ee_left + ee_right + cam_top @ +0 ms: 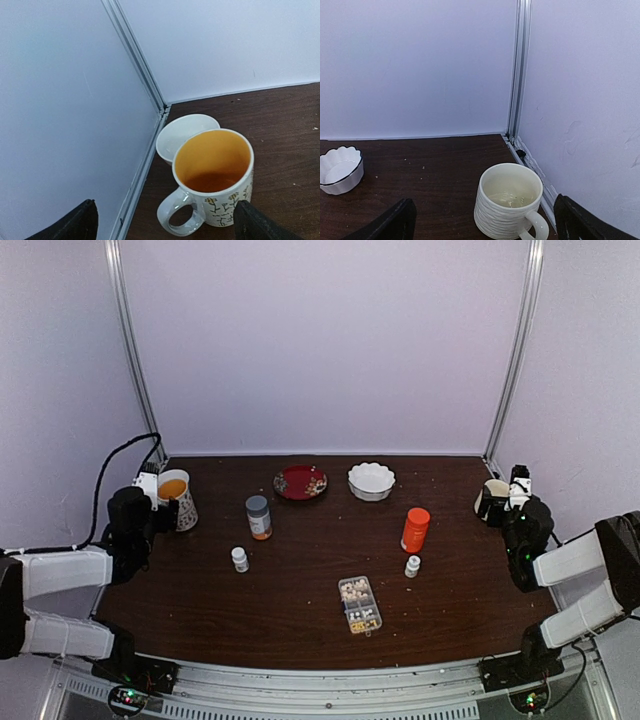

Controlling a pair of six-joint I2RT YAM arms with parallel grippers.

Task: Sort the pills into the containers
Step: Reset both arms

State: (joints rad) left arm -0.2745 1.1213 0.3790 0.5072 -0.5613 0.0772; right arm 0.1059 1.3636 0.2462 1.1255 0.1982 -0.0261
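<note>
Found left gripper (164, 207) spread to full width and gripping nothing, moving at the far-left corner of the table (300, 580). Noted a floral mug (215, 175), orange-lined inside, standing just ahead of and between its fingers (75, 225), with a small white bowl (185, 132) close behind it against the wall; could not settle whether mug and fingers touch. Found right gripper (482, 202) equally wide and gripping nothing, at the far-right side, facing a ribbed cream mug (507, 205) near the corner post. Located the pill box (360, 605) flat on the table, near the front edge and slightly right of centre, well apart from both grippers. Made out whitish pills (353, 590) in its farther cells and mixed pale and darker bits in the nearer ones; could not read counts or lid position. Recorded a red plate (284, 483) at the back carrying a pale scatter on its right side, with a white scalloped bowl (371, 481) beside it. Recorded between these and the box an amber bottle (259, 520) with grey cap, an orange bottle (415, 529), a left small white bottle (240, 559) and a right small white bottle (413, 566).
</note>
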